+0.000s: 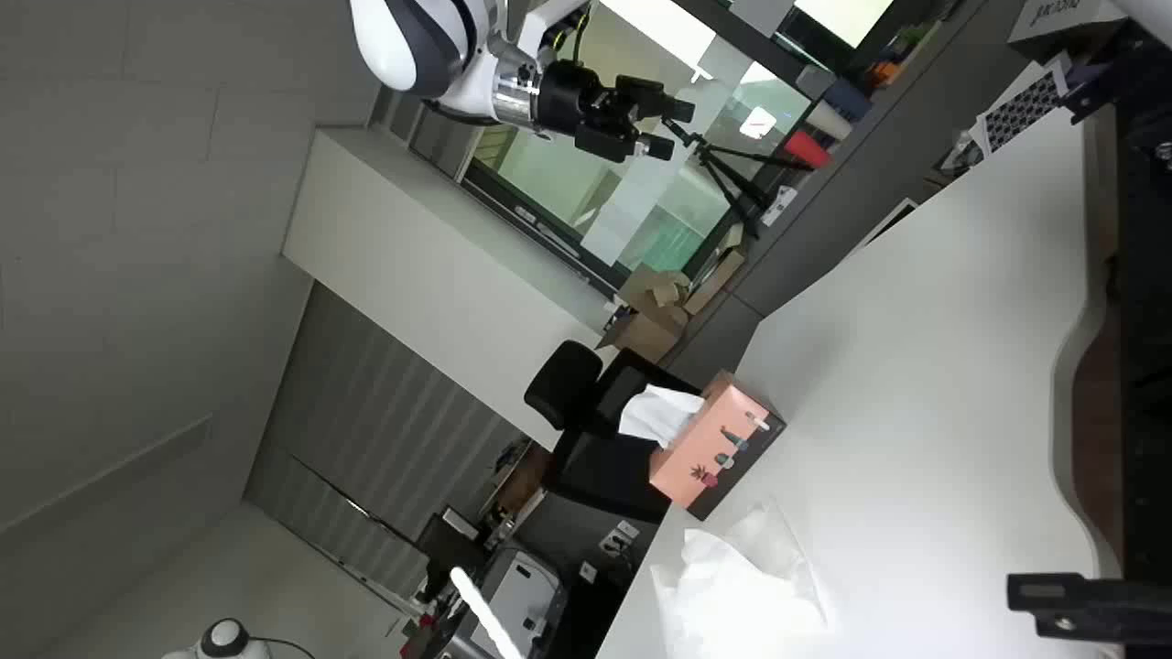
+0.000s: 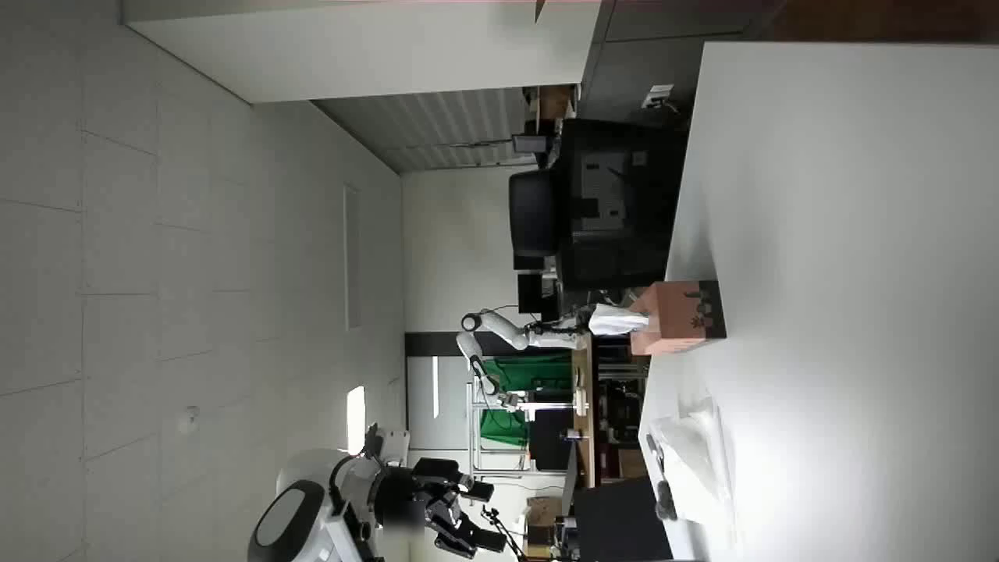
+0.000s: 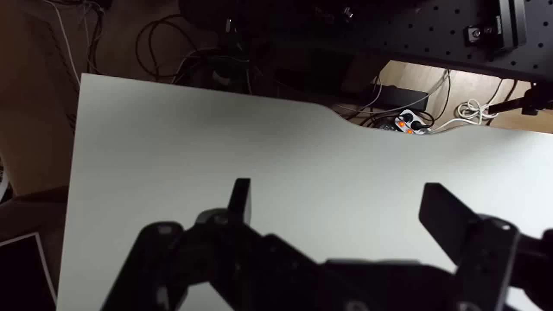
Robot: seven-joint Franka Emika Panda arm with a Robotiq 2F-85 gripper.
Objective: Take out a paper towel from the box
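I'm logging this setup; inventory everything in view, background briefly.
table: one, white, in all views
box: one, pink with dark base, on table
paper towel: one, white, sticking out of box
crumpled heap: one, white, on table beside box
chair: at least one, black, beyond table
tripod: one, black, beyond table
cartons: several, brown, beyond table
power strip: one, white, past table
background arms: at least two, white, distant
gripper: one, black, open above table
arm: one, white and dark, carrying gripper
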